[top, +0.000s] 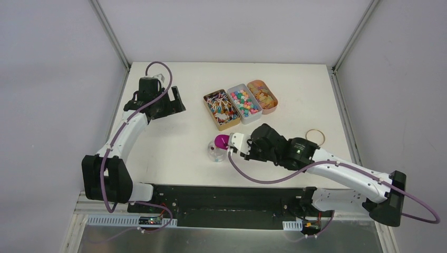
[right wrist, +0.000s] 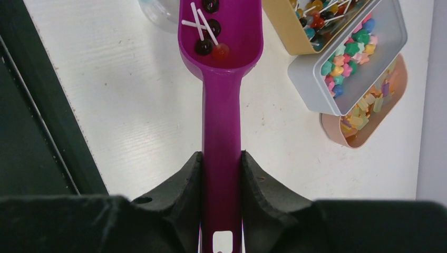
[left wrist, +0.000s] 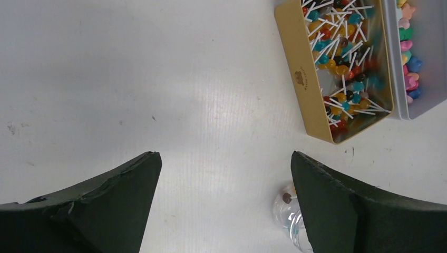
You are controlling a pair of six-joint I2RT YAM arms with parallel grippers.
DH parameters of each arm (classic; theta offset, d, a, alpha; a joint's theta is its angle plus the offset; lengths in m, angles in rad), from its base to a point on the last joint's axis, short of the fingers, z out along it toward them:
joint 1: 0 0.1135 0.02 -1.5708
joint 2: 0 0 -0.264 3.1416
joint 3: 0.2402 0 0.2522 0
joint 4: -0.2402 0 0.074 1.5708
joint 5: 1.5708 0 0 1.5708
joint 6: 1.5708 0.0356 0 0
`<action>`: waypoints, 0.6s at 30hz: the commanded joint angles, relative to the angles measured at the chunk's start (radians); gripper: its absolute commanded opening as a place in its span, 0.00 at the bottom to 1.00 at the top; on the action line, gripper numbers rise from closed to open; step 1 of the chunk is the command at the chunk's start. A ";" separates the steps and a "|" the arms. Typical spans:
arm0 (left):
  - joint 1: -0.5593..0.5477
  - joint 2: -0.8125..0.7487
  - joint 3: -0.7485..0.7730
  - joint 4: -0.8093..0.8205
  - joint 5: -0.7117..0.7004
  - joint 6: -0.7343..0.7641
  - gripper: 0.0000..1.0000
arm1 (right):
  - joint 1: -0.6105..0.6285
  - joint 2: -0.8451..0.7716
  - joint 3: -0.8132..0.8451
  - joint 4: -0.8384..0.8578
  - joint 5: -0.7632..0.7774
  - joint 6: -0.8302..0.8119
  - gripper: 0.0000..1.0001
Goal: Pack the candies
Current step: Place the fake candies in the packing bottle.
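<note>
The candies lie in three open tins: lollipops in a gold tin (top: 221, 108), star-shaped sweets in a grey tin (top: 244, 103), orange-yellow pieces in a pink tin (top: 262, 96). My right gripper (right wrist: 221, 163) is shut on the handle of a magenta scoop (right wrist: 221, 105). The scoop bowl holds a few small lollipops (right wrist: 208, 39) and hangs over a clear jar (top: 214, 153). The jar's rim shows at the top of the right wrist view (right wrist: 158, 13). My left gripper (left wrist: 224, 155) is open and empty above bare table, left of the gold tin (left wrist: 300, 79). The jar (left wrist: 287, 211) is partly behind its right finger.
A tan rubber band (top: 315, 136) lies on the table behind the right arm. The black base rail (top: 226, 197) runs along the near edge. The tins stand side by side at the table's middle back.
</note>
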 commanded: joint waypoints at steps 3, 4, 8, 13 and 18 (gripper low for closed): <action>0.008 -0.026 -0.014 0.011 -0.023 0.035 0.97 | 0.036 0.025 0.073 -0.076 0.062 0.000 0.00; 0.008 -0.025 -0.015 0.011 -0.022 0.036 0.97 | 0.041 0.032 0.078 -0.085 0.071 -0.001 0.00; 0.009 -0.029 -0.017 0.011 -0.023 0.037 0.95 | 0.062 0.065 0.103 -0.124 0.110 -0.001 0.00; 0.009 -0.026 -0.016 0.011 -0.022 0.039 0.94 | 0.084 0.098 0.137 -0.163 0.141 -0.002 0.00; 0.008 -0.029 -0.020 0.011 -0.023 0.042 0.94 | 0.101 0.115 0.168 -0.195 0.171 -0.004 0.00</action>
